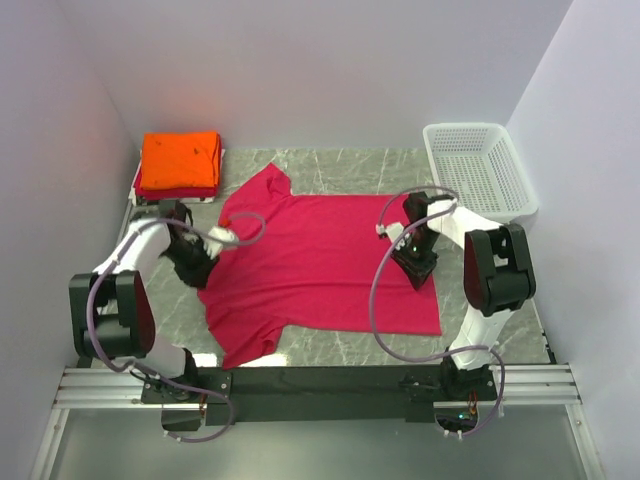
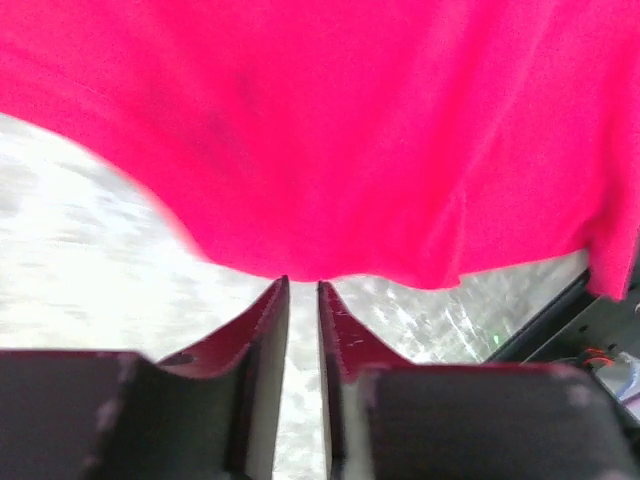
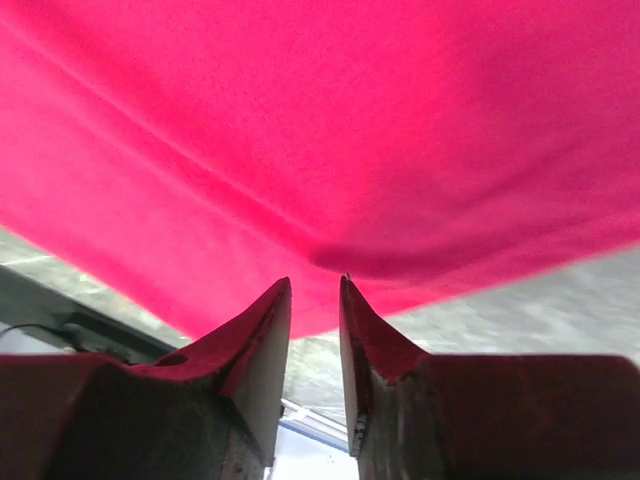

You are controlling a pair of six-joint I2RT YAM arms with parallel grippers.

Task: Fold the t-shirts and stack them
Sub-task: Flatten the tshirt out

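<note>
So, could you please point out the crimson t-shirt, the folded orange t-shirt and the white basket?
crimson t-shirt (image 1: 330,265), top view, middle of its chest.
folded orange t-shirt (image 1: 180,157), top view, upper face.
white basket (image 1: 482,172), top view, mesh floor.

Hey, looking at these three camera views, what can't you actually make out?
- Stack count: in the top view, the orange t-shirt covers what lies beneath it. Only the edge of a red t-shirt shows.
- Left gripper grip: the left wrist view is blurred, and the pink t-shirt hem meets the tips, hiding any contact.
- Right gripper grip: in the right wrist view, fabric sags over the tips.
- Top view: each wrist covers its own fingertips.
</note>
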